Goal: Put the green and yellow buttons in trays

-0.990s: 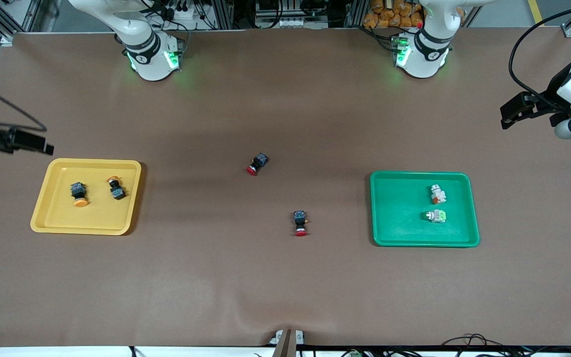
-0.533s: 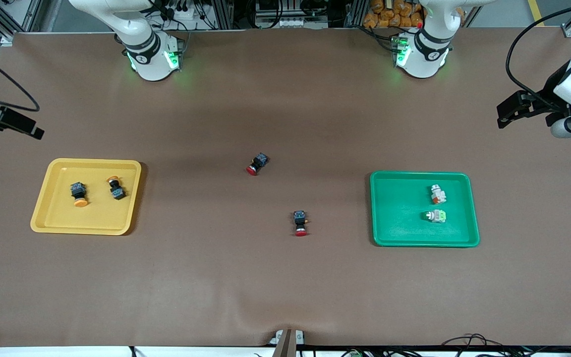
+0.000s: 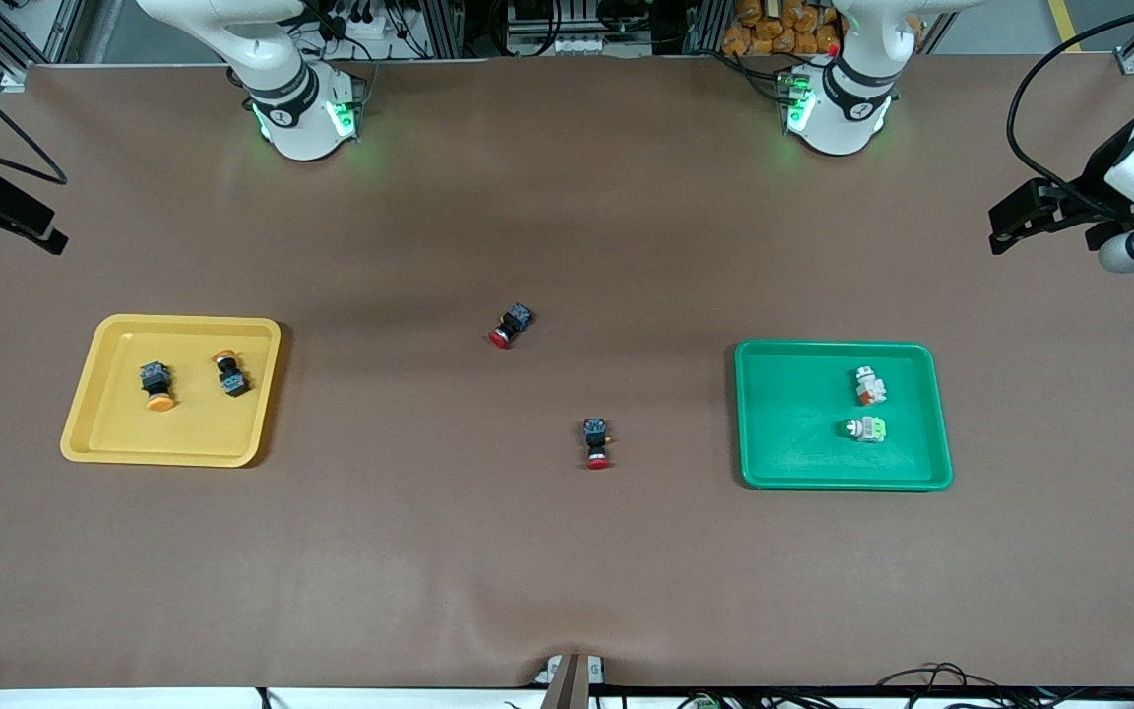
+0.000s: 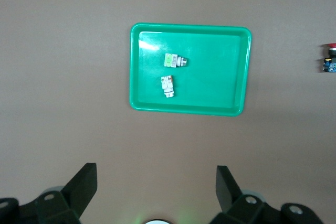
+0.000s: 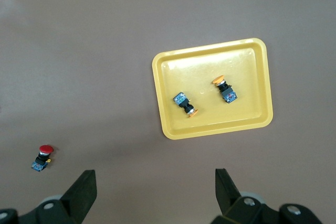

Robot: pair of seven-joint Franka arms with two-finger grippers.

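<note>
The yellow tray (image 3: 195, 429) holds two black-bodied buttons with orange-yellow caps (image 3: 157, 386) (image 3: 229, 374). The green tray (image 3: 791, 414) holds two whitish buttons, one orange-marked (image 3: 869, 386) and one green-marked (image 3: 865, 428). My left gripper (image 3: 1008, 228) is open and empty, high over the table's edge at the left arm's end. My right gripper (image 3: 40, 236) is open and empty, high over the edge at the right arm's end. The left wrist view shows the open left gripper (image 4: 156, 182), the green tray (image 4: 215, 77) and both whitish buttons (image 4: 175, 61) (image 4: 168, 85). The right wrist view shows the open right gripper (image 5: 155, 184), the yellow tray (image 5: 247, 66) and its buttons (image 5: 186, 104) (image 5: 226, 89).
Two black-bodied buttons with red caps lie on the brown table between the trays, one (image 3: 511, 326) nearer the arm bases and one (image 3: 597, 443) nearer the front camera. One shows in the left wrist view (image 4: 329, 59), one in the right wrist view (image 5: 43, 157).
My right gripper has drawn away from the yellow tray toward the table's corner by the bases. My left gripper has barely shifted. The buttons and trays have not moved.
</note>
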